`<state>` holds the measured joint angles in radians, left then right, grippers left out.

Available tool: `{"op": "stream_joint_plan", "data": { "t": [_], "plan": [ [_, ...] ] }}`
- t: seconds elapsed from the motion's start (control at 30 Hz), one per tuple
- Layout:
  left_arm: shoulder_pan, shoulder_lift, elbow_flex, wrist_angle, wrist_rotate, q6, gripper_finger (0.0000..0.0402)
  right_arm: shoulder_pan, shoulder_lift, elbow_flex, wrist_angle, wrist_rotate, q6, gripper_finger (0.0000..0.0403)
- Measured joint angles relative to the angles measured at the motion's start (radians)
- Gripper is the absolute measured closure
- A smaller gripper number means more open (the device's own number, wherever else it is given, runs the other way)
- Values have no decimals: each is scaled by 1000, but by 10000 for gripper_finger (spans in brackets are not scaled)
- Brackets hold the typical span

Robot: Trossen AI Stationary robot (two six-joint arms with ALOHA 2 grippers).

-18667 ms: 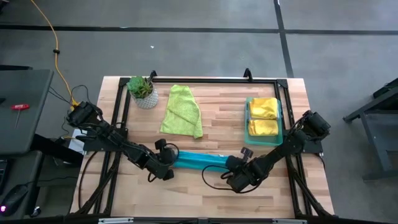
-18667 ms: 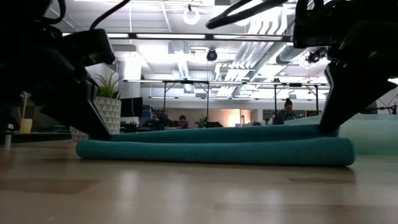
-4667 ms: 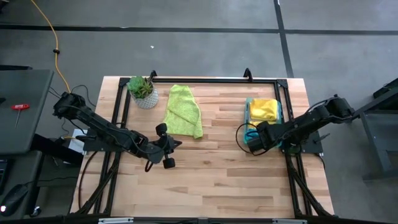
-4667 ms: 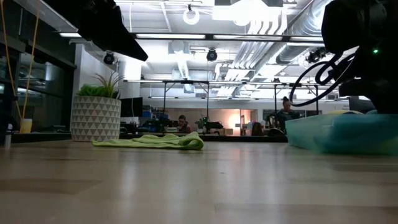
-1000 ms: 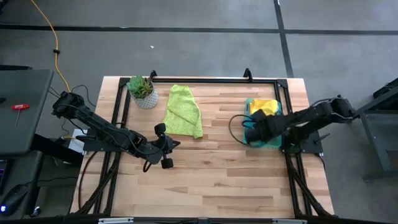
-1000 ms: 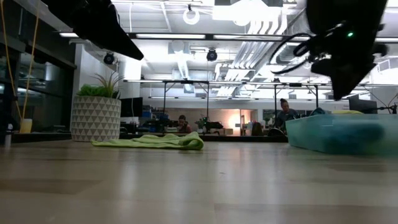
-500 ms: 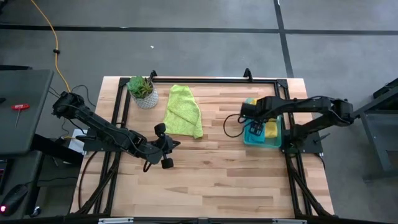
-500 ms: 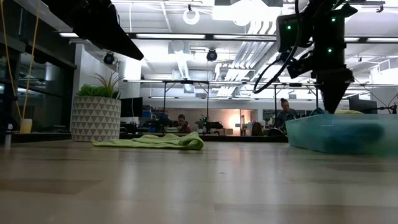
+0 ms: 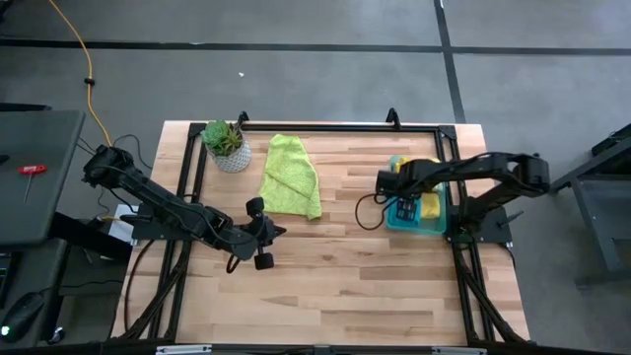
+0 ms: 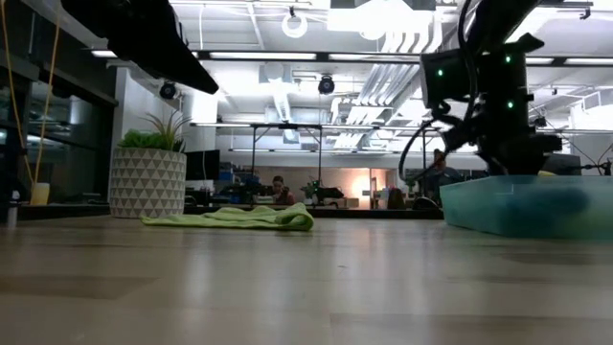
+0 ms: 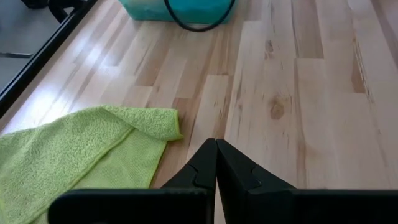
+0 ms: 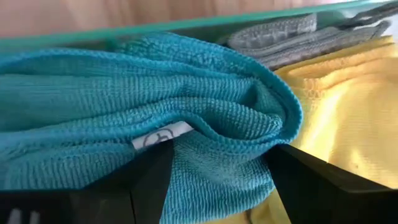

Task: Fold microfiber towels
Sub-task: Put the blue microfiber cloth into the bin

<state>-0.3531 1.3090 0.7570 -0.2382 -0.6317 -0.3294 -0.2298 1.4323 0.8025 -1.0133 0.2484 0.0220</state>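
Observation:
A lime green microfiber towel (image 9: pixel 289 177) lies loosely folded on the table's far middle; it also shows in the left wrist view (image 11: pixel 81 149). My left gripper (image 11: pixel 216 152) hovers shut just off the towel's near corner, touching nothing. At the right, a translucent green tray (image 9: pixel 441 225) holds a teal towel (image 12: pixel 186 93), a yellow one (image 12: pixel 336 118) and a grey one (image 12: pixel 280 34). My right gripper (image 9: pixel 405 205) points down into the tray, open. Its fingers stand on either side of the teal towel's bulging fold. My right gripper comes at the teal towel's rounded fold (image 12: pixel 205 149) from above, with one finger (image 12: pixel 146 180) on each side of it. The towel lies in the tray on the yellow one. I cannot tell whether the fingers touch the cloth.
A potted plant (image 9: pixel 225 145) stands at the far left corner beside the lime towel. A black frame (image 9: pixel 325 126) runs along the table's far edge and sides. A black cable (image 9: pixel 370 212) loops from the right arm beside the tray. Bare wood fills the middle and near side.
My right gripper has swung from the table's near middle to over the tray. It has turned to point down into the tray over the teal towel. The teal towel has moved from the table's near middle into the tray.

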Motion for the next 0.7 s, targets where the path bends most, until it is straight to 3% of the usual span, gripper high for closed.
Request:
{"op": "stream_joint_plan", "data": {
  "t": [0.37,0.5,0.7],
  "plan": [
    [0,0,0,6,-6,3,401,-13,8,-66,133,-1,-23,166],
    [0,0,0,6,-8,3,401,-14,8,-67,137,-5,-23,233],
    [0,0,0,8,-8,10,401,-14,8,-48,117,2,-19,384]
  ]
}}
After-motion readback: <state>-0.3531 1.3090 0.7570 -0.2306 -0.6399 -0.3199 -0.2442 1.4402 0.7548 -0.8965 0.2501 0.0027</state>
